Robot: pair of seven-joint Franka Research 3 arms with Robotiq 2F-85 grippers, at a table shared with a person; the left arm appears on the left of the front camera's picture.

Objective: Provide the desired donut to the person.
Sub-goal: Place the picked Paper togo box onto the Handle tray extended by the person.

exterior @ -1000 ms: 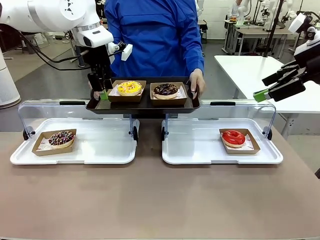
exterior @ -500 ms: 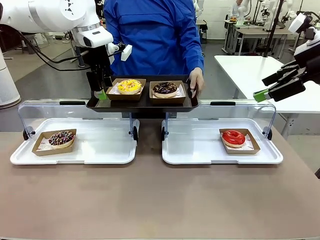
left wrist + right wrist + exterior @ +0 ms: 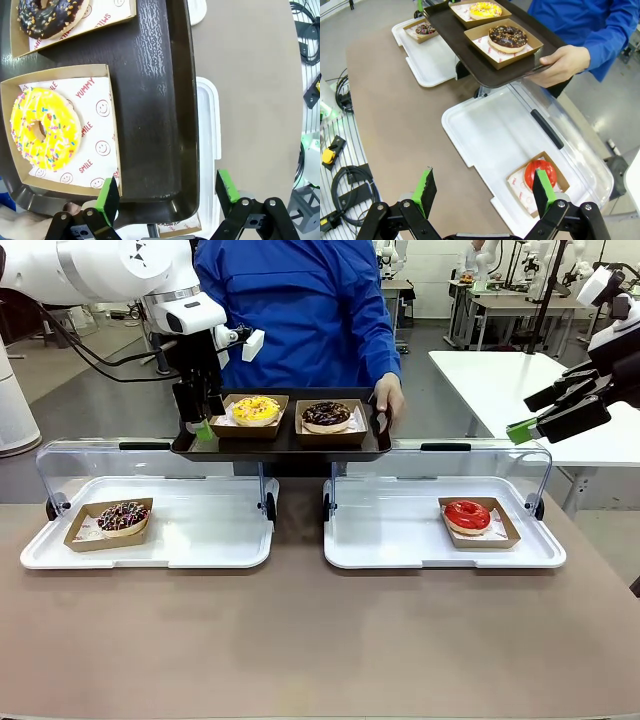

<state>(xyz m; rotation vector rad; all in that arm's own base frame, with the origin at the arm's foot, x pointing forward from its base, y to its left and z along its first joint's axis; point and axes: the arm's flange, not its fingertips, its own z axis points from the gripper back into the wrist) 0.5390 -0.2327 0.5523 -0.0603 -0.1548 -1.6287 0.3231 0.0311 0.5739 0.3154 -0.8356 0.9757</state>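
Observation:
The person (image 3: 300, 310) in a blue shirt holds a dark tray (image 3: 285, 443) above the far edge of the table, one hand (image 3: 388, 398) on its right end. The tray carries a yellow sprinkled donut (image 3: 256, 410) and a chocolate donut (image 3: 326, 416), each in a brown paper box. My left gripper (image 3: 205, 425) is open at the tray's left end. In the left wrist view the tray rim (image 3: 185, 125) runs between the fingers of the left gripper (image 3: 167, 192), and the yellow donut (image 3: 45, 129) lies just beside them. My right gripper (image 3: 522, 415) hangs open at the far right, holding nothing.
Two white trays with raised clear lids sit on the brown table. The left tray (image 3: 200, 540) holds a chocolate sprinkled donut (image 3: 123, 517), and the right tray (image 3: 400, 540) holds a red glazed donut (image 3: 467, 515). A white side table (image 3: 500, 380) stands at the back right.
The person's tray has drifted slightly left and up. My left gripper's fingers have spread wider at the tray's left end. The right arm has not moved.

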